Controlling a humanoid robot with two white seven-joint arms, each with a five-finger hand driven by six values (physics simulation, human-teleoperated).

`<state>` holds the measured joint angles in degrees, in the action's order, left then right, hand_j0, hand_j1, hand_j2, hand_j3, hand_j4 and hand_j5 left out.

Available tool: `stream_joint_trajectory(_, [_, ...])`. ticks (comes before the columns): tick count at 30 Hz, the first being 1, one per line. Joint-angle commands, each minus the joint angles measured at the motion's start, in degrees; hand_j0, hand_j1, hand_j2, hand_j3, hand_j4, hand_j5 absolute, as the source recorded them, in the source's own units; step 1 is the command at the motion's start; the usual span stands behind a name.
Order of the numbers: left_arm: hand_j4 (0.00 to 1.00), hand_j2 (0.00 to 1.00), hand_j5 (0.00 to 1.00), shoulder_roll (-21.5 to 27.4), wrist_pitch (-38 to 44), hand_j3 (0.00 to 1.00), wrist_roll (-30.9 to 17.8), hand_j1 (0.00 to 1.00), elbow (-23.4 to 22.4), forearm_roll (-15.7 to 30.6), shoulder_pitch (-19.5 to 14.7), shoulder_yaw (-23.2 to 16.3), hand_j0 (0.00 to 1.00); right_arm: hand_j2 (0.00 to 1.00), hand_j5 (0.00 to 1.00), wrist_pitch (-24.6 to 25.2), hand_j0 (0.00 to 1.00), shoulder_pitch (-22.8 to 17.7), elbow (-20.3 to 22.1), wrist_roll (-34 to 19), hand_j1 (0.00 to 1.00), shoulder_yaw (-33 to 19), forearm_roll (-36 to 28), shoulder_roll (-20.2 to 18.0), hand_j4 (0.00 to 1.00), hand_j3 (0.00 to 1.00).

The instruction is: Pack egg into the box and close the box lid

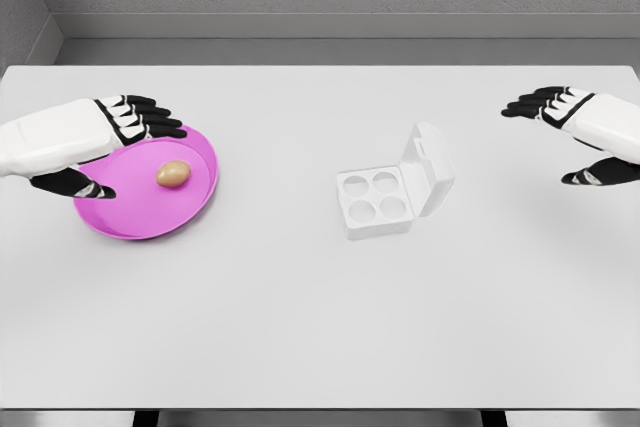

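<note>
Spanning nearly the whole head view, a white table [320,337] carries everything in play, with broad bare surface along its near side and between its two clusters of objects. At left sits a shallow pink plate [125,219], and near its centre lies the egg [173,174], long axis running roughly left to right with a slight upward tilt toward the right. Right of centre stands the white box [374,203], four round wells showing vacant, its lid [431,169] hinged up and leaning back to the right, so the tray is open from above and from the left.

Reaching in from the left edge, the left hand [105,142] hovers over the plate's left rim with fingers extended and thumb dropped low, gripping nothing. The egg lies just to its right, just beyond the gap between fingers and thumb. The right hand [570,132] waits at the far right, fingers likewise spread and holding nothing, well apart from the box and farther still from the egg.

The left hand is plainly the nearer one for the pick, and a short move rightward should bring it around the egg. Nothing stands between plate and box; the raised lid sits on the side away from that route.
</note>
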<state>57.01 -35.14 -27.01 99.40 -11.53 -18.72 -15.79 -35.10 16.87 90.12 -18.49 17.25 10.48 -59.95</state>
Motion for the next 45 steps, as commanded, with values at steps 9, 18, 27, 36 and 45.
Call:
stream_joint_trajectory(9, [1.00,1.00,1.00,0.2,11.5,1.00,0.1,1.00,3.9,3.1,-1.8,-0.6,1.00,1.00,1.00,0.1,1.00,0.2,-5.5,-0.1,1.00,2.0,4.4,3.1,1.00,1.00])
stream_joint_trajectory(18, [1.00,1.00,1.00,-1.6,35.9,1.00,-2.0,1.00,3.8,11.0,-20.3,-24.6,1.00,1.00,1.00,0.1,1.00,1.7,-7.0,-0.1,1.00,4.4,7.5,4.5,1.00,1.00])
stream_joint_trajectory(27, [1.00,1.00,1.00,-7.4,60.5,1.00,-3.1,1.00,3.9,16.4,-25.0,-28.0,1.00,1.00,1.00,0.8,1.00,6.9,-11.7,-1.4,1.00,9.4,9.2,7.7,1.00,1.00])
stream_joint_trajectory(36, [1.00,1.00,1.00,-11.4,67.0,1.00,2.6,1.00,4.0,-4.6,-22.6,-28.1,1.00,1.00,1.00,0.9,1.00,6.9,-12.2,-1.3,1.00,11.4,9.1,7.7,1.00,1.00])
stream_joint_trajectory(45, [1.00,1.00,1.00,-11.4,66.4,1.00,2.4,1.00,4.0,-13.5,-22.4,-34.8,1.00,1.00,1.00,0.8,1.00,8.2,-14.1,-1.2,1.00,12.2,9.0,9.2,1.00,1.00])
